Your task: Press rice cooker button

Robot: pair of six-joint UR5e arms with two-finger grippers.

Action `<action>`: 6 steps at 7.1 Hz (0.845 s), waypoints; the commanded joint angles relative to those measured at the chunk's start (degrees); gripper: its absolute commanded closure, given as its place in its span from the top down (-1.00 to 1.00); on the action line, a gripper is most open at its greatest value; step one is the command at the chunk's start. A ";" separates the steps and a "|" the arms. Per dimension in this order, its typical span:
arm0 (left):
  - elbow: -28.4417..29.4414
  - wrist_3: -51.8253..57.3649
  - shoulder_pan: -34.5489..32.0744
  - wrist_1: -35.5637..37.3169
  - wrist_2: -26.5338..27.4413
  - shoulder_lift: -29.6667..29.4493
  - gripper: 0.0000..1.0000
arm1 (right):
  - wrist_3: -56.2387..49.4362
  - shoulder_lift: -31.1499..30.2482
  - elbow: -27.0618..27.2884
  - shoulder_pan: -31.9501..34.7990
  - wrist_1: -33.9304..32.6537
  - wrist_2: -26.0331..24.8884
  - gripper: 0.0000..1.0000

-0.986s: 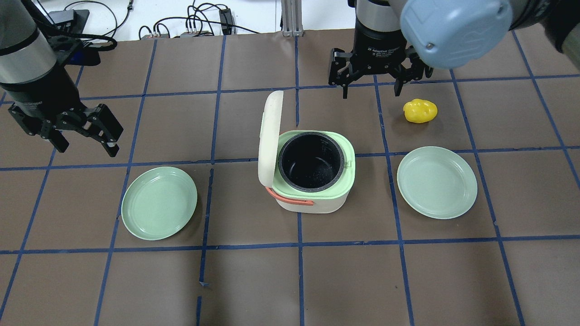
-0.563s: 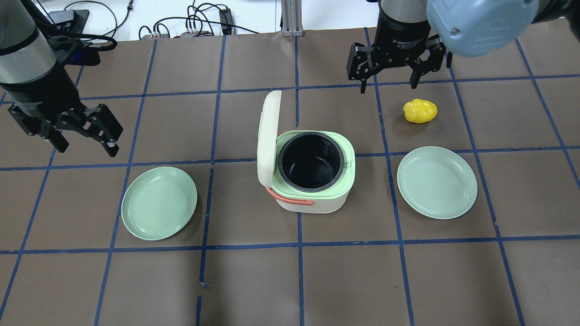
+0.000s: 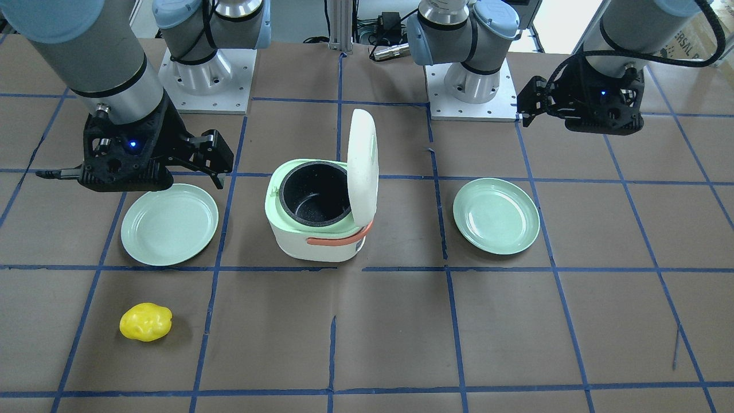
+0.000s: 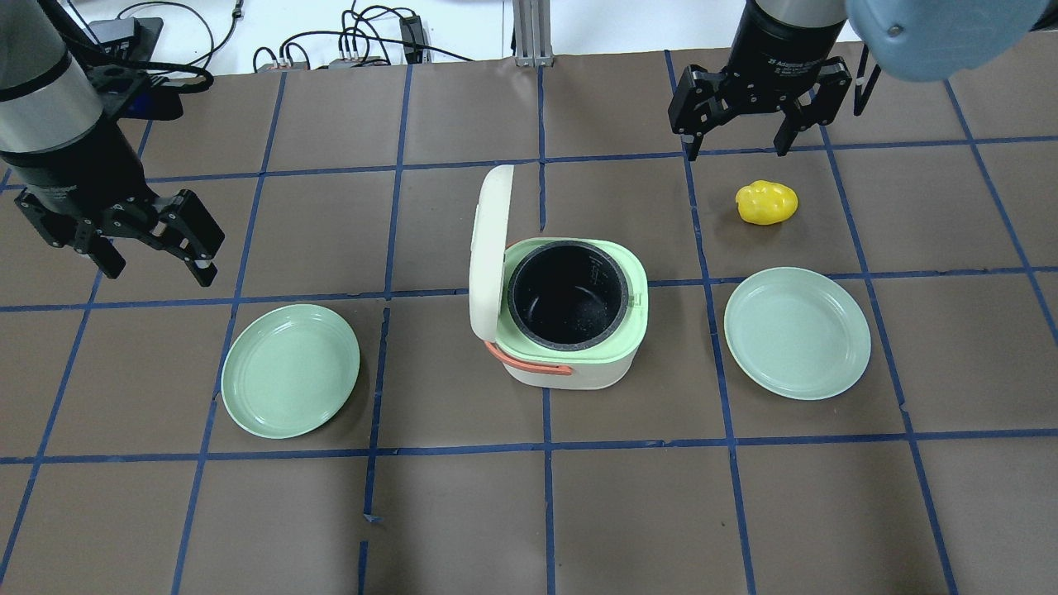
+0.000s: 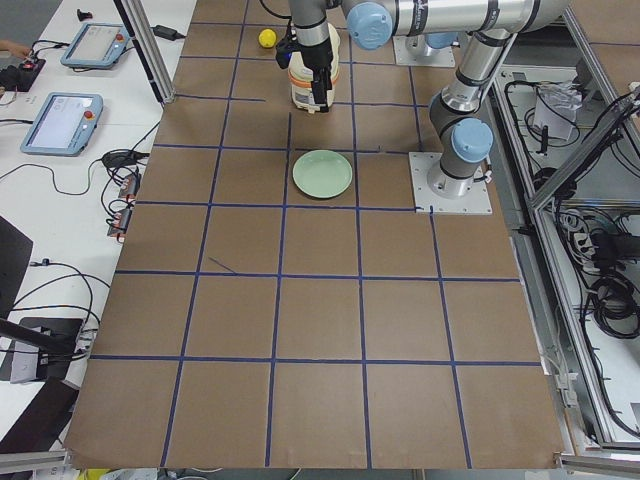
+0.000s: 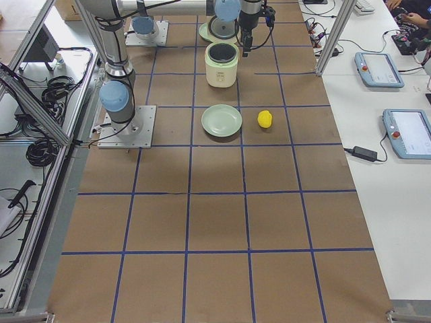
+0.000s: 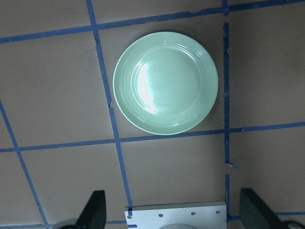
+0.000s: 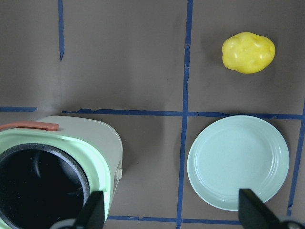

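The white rice cooker (image 4: 570, 364) stands mid-table with its lid (image 4: 488, 248) up on edge at its left side. Its mint-green rim, empty black inner pot (image 4: 566, 297) and orange-pink handle (image 4: 529, 362) all show. It also shows in the front view (image 3: 312, 229) and the right wrist view (image 8: 102, 143). A small tab (image 4: 636, 298) sits on the rim's right side; no other button shows. My right gripper (image 4: 736, 150) is open and empty, far behind the cooker to its right. My left gripper (image 4: 157, 264) is open and empty, far to the cooker's left.
A mint-green plate (image 4: 290, 370) lies left of the cooker and a second one (image 4: 797, 332) lies to its right. A yellow lumpy toy (image 4: 767, 202) lies behind the right plate, just in front of my right gripper. Cables run along the table's far edge.
My right gripper has moved to the right and farther back, away from the cooker. The lid stays up. The left arm has not moved.
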 commanded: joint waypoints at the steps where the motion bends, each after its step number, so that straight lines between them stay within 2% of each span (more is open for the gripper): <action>1: 0.00 0.00 0.00 0.00 0.00 -0.01 1.00 | 0.14 -0.46 0.00 0.07 0.08 -0.07 1.00; 6: 0.00 0.00 0.00 0.00 0.00 -0.01 1.00 | 0.67 -0.55 -0.09 0.41 0.17 -0.16 1.00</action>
